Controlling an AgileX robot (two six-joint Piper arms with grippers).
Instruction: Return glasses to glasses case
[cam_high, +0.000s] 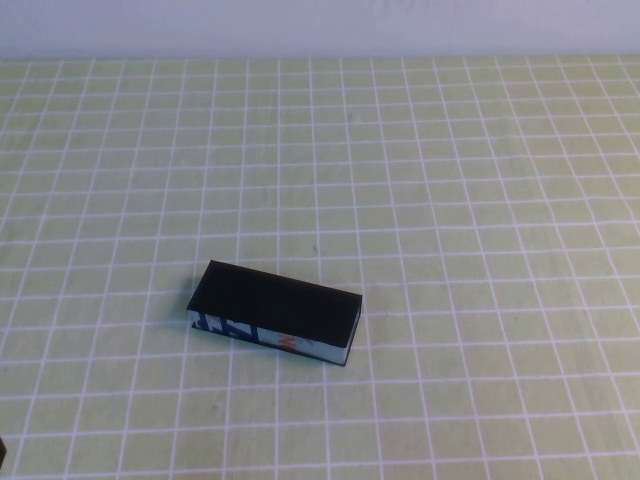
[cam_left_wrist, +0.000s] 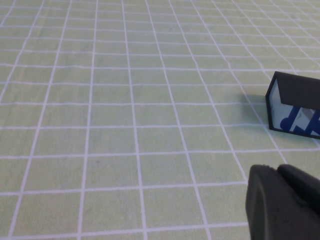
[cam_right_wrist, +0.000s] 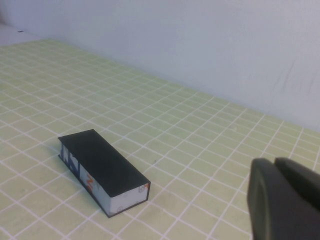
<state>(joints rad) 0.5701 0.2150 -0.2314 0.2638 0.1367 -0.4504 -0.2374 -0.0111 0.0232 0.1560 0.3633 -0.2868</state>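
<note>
The glasses case (cam_high: 275, 312) lies closed on the green checked cloth, a little left of the middle and towards the front, with its black top up and its printed blue-white side facing the front. The glasses are not in view. My left gripper (cam_left_wrist: 276, 169) is shut and empty, low over the cloth and well short of the case's end (cam_left_wrist: 295, 102). My right gripper (cam_right_wrist: 274, 162) is shut and empty, above the cloth and away from the case (cam_right_wrist: 102, 167). Neither gripper's fingers show in the high view.
The green cloth with a white grid (cam_high: 450, 200) covers the whole table. A pale wall (cam_right_wrist: 200, 45) runs along its far edge. A small dark part (cam_high: 2, 455) shows at the high view's lower left edge.
</note>
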